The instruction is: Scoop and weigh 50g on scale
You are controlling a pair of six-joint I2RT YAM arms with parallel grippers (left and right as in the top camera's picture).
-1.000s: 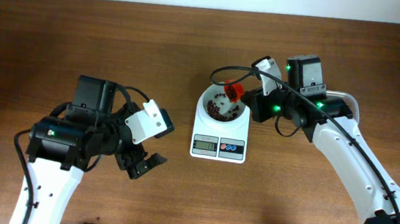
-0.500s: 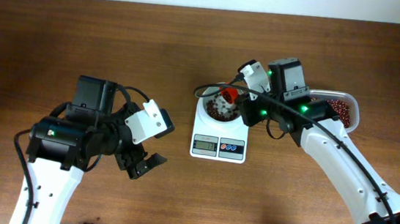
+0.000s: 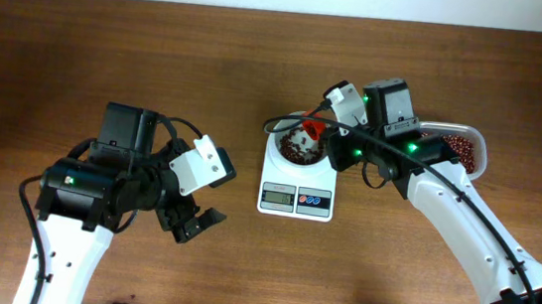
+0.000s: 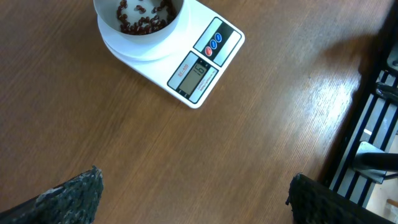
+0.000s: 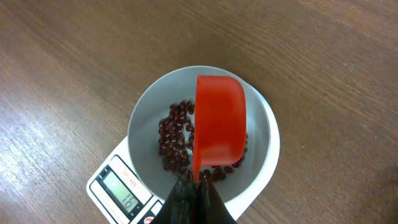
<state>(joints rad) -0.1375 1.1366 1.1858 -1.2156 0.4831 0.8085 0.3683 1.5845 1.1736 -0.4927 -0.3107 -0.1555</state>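
Partway there. Clamping the red scoop (image 5: pixel 219 124) in the right pincer (image 5: pixel 198 186), tipped over the bowl (image 5: pixel 144 124) on the scale (image 3: pixel 295 200), central on the surface (image 3: pixel 160 62). Only a thin scatter of beans (image 5: pixel 173 143) in; probably needs more scoops. Idling with left pincer (image 3: pixel 194 223) spread apart.

The right gripper (image 5: pixel 196 194) has swung its red scoop (image 5: pixel 219 127) slightly further in over the bowl (image 5: pixel 146 115). Behind its wrist, the tub of red beans (image 3: pixel 463 149) has come uncovered.
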